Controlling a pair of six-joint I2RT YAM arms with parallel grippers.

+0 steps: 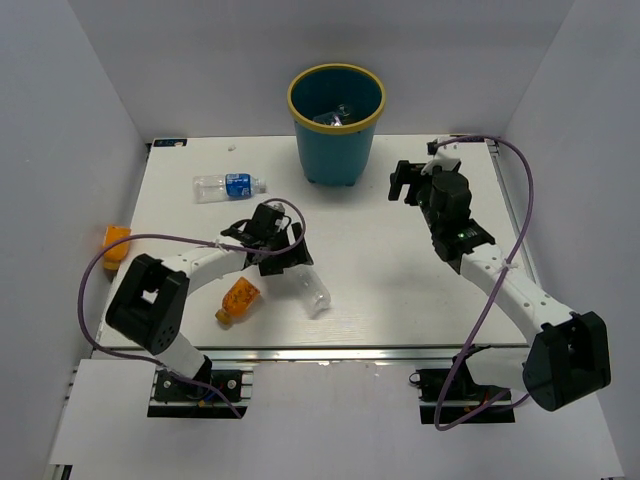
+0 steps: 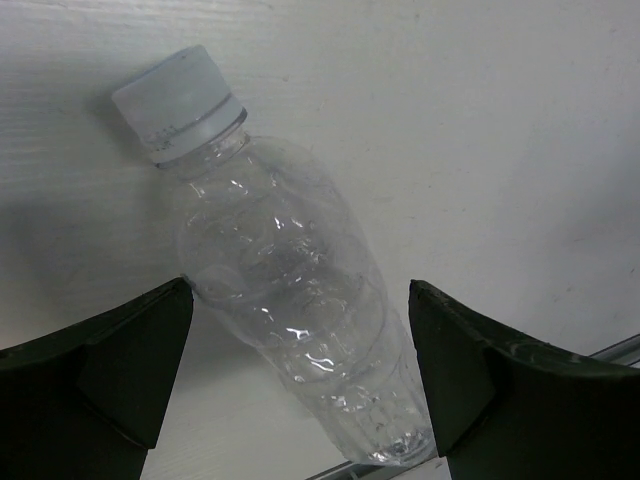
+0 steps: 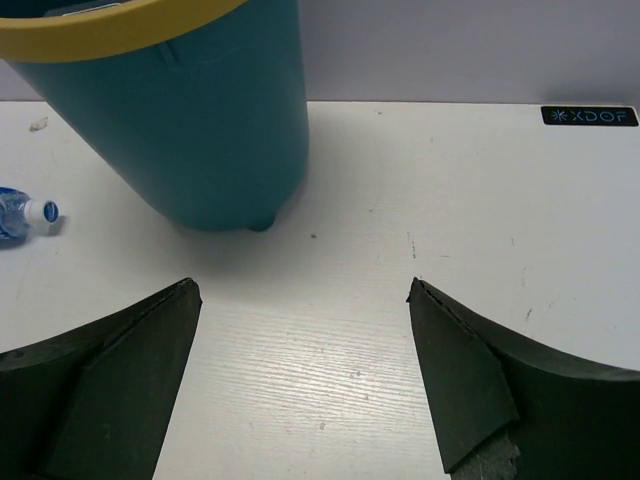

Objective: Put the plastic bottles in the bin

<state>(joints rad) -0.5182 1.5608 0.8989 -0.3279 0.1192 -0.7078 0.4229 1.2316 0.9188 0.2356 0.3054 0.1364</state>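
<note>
**Bin** (image 1: 335, 155): upright at the far edge of the table (image 1: 400, 290), centre. Something clear lies inside; I cannot tell what it is.

**Clear bottle** (image 1: 312, 292): on its side near the front edge, white cap, no label.

**Left gripper** (image 1: 283, 255): spread wide, low over the clear bottle (image 2: 270, 250), one finger on each side of its body. Nothing is gripped yet.

**Right gripper** (image 1: 405, 182): spread and empty, beside the bin and facing it.

**Blue-label bottle** (image 1: 225, 186): on its side, far left of the table.

**Orange bottle** (image 1: 238, 300): on its side, just left of the clear one.

**Orange item** (image 1: 116, 245): off the table's left edge, kind unclear.

**Hazards, judged:**
- The clear bottle is smooth, round and thin-walled. An off-centre squeeze may roll it, or squirt it toward the front edge.
- A hard squeeze may buckle it, and the hold may then slip on the way to the bin.
- The left finger may nudge the orange bottle.
</note>
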